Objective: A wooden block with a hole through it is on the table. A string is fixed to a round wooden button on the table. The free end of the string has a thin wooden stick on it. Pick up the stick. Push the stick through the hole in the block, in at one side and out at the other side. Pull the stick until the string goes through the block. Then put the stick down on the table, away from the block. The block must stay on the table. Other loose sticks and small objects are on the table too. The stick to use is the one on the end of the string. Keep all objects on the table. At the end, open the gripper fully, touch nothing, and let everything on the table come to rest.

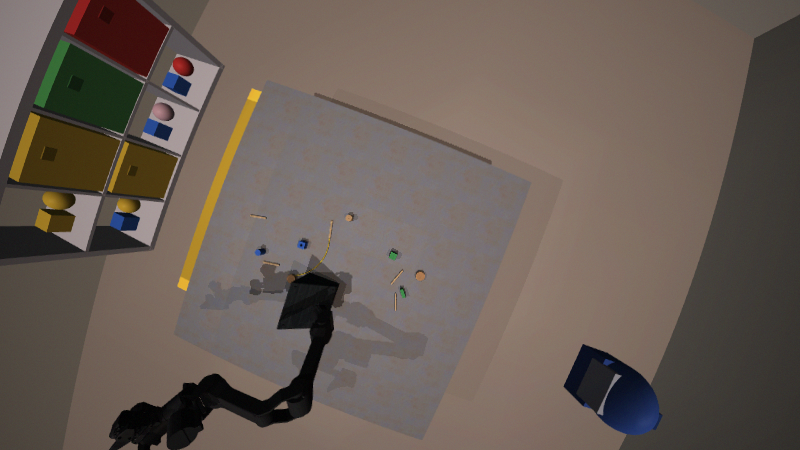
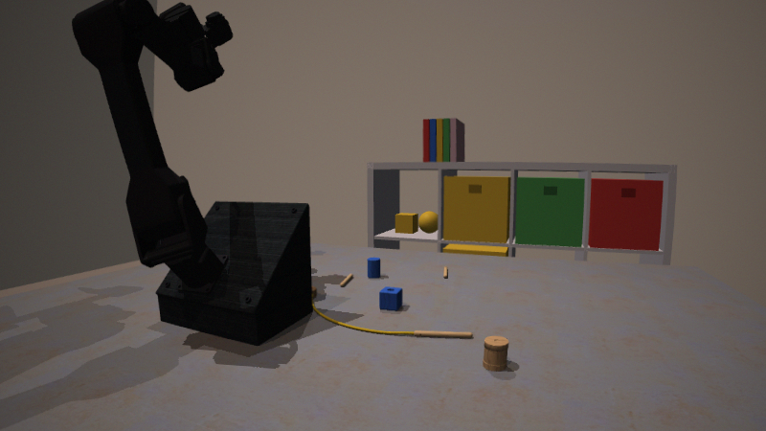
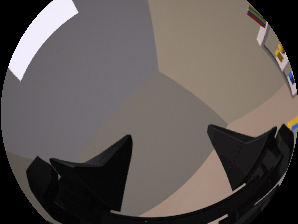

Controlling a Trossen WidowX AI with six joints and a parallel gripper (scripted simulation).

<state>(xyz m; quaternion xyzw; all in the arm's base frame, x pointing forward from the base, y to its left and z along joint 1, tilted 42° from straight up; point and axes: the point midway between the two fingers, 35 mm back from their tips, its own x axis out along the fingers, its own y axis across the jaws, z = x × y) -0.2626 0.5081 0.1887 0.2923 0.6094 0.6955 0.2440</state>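
Note:
The thin wooden stick (image 1: 331, 228) (image 2: 443, 334) lies flat on the table (image 1: 363, 139) (image 2: 589, 348). Its yellow string (image 1: 320, 260) (image 2: 364, 328) curves back to the round wooden button (image 1: 290, 278), which is mostly hidden by the arm's black base wedge (image 1: 307, 302) (image 2: 251, 267). A blue block with a hole in its top (image 1: 302, 244) (image 2: 391, 298) stands close to the string. My gripper (image 3: 169, 135) (image 2: 211, 37) is raised high above the table. It is open and empty, and the wrist view shows walls and part of the shelf.
A wooden cylinder (image 1: 349, 217) (image 2: 495, 352) stands near the stick's tip. There are also a blue cylinder (image 1: 260, 251) (image 2: 373, 266), a green block (image 1: 393, 254), a wooden disc (image 1: 420, 275) and loose sticks (image 1: 258, 216) (image 1: 271, 263) (image 1: 396, 276). A shelf (image 1: 111, 111) (image 2: 519, 209) stands beyond the table.

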